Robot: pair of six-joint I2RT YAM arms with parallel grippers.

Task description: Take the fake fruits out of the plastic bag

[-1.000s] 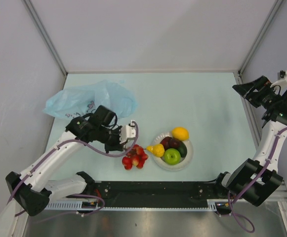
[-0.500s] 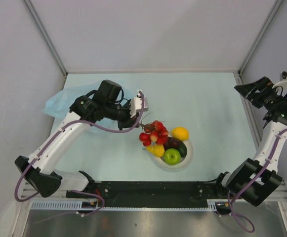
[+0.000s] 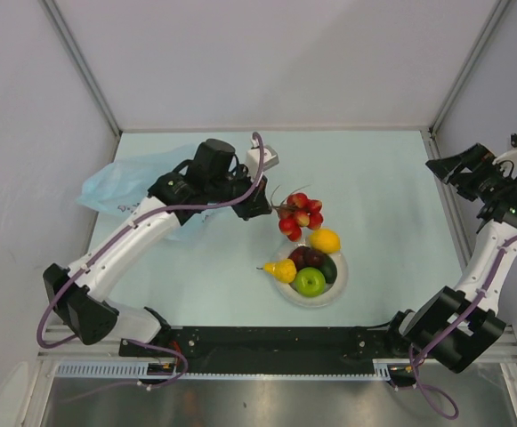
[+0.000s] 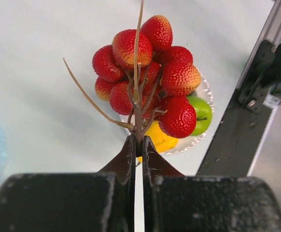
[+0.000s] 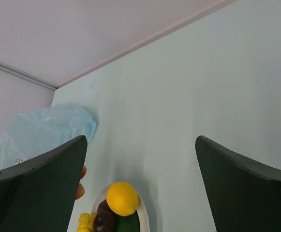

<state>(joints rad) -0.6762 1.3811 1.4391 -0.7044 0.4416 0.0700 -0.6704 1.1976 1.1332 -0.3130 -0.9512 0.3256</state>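
**Now: grape bunch held by its stem beside the plate**

The left gripper (image 4: 136, 145) is clenched on the thin brown stem of the red grape bunch (image 4: 149, 79), its two fingers pressed almost together around it. From above, the bunch (image 3: 300, 213) sits just off the far-left edge of the white plate (image 3: 342, 281), next to the lemon (image 3: 325, 240). In the left wrist view, the plate shows behind the bunch.

The plate also holds the green apple (image 3: 310, 282), the dark avocado (image 3: 329, 269), the maroon round fruit (image 3: 306, 258) and the yellow pear (image 3: 281, 270), all packed close together.

The light-blue plastic bag (image 3: 120, 182) lies crumpled at the far left of the table (image 3: 383, 196), partly under the left arm and well apart from the plate.

The right gripper (image 5: 140, 142) is raised at the right edge of the table with its fingers spread wide and nothing between them.
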